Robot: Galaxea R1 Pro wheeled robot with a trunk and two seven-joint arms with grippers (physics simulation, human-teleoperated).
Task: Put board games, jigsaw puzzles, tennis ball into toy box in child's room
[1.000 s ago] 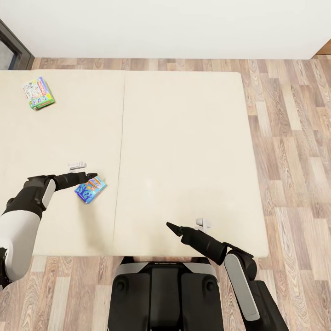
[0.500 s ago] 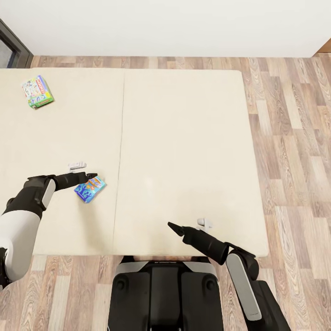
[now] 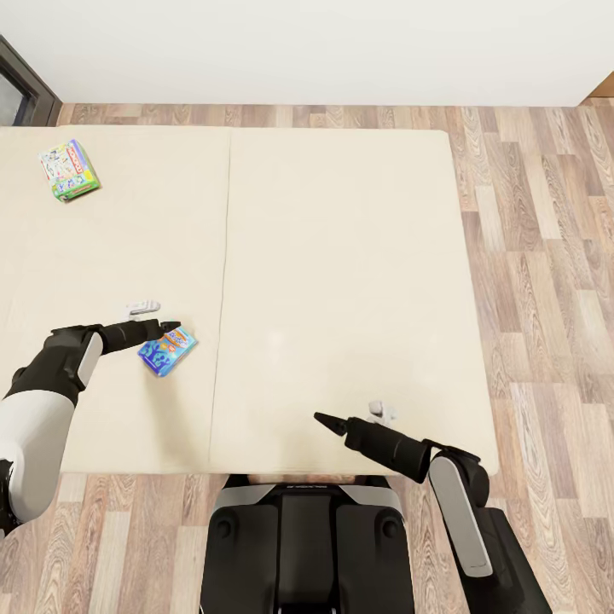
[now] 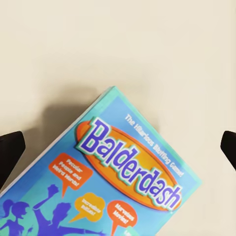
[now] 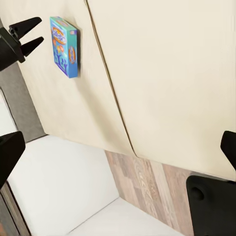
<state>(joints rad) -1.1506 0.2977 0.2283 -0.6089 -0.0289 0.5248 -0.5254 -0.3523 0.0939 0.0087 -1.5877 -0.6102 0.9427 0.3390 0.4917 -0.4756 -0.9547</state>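
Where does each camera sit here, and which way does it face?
Head: looks down over the bed, both arms and the base showing.
Left wrist: on the left gripper, faces down at the Balderdash box; open fingertips at the edges.
Right wrist: on the right gripper, faces across the bed.
Shared: all three show the Balderdash box.

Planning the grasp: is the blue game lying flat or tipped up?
Flat. The blue game lies cover up on the bed, between the open left claw's fingers.
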